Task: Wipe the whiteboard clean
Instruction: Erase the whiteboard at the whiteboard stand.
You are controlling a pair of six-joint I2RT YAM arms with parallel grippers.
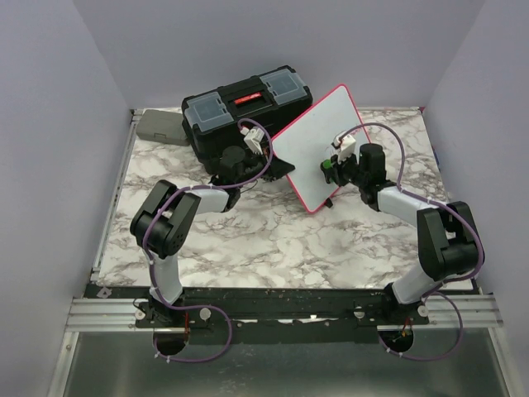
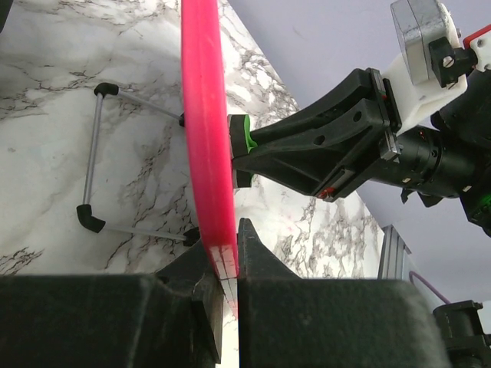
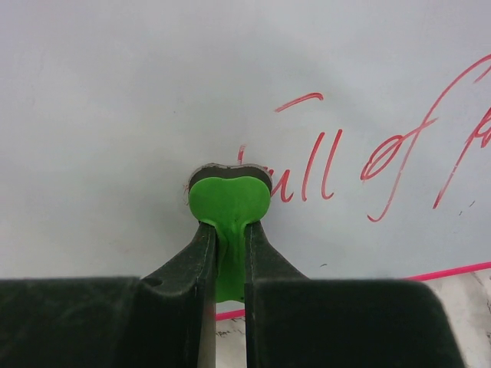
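Note:
The whiteboard (image 1: pixel 318 136), white with a pink-red frame, stands tilted on edge over the marble table. My left gripper (image 1: pixel 277 168) is shut on its lower left frame; the left wrist view shows the pink frame (image 2: pixel 205 115) pinched between the jaws of my left gripper (image 2: pixel 230 253). My right gripper (image 1: pixel 331 171) is shut on a green eraser (image 3: pixel 229 201), whose dark pad is pressed flat on the board face (image 3: pixel 115 100). Red handwriting (image 3: pixel 383 153) runs to the right of the eraser. The eraser (image 2: pixel 240 134) meets the board from the right in the left wrist view.
A black toolbox (image 1: pixel 246 107) stands just behind the board, a grey case (image 1: pixel 159 126) at the back left corner. The board's wire stand with black feet (image 2: pixel 92 153) sticks out behind it. Marble tabletop (image 1: pixel 273 240) lies in front; walls close in on three sides.

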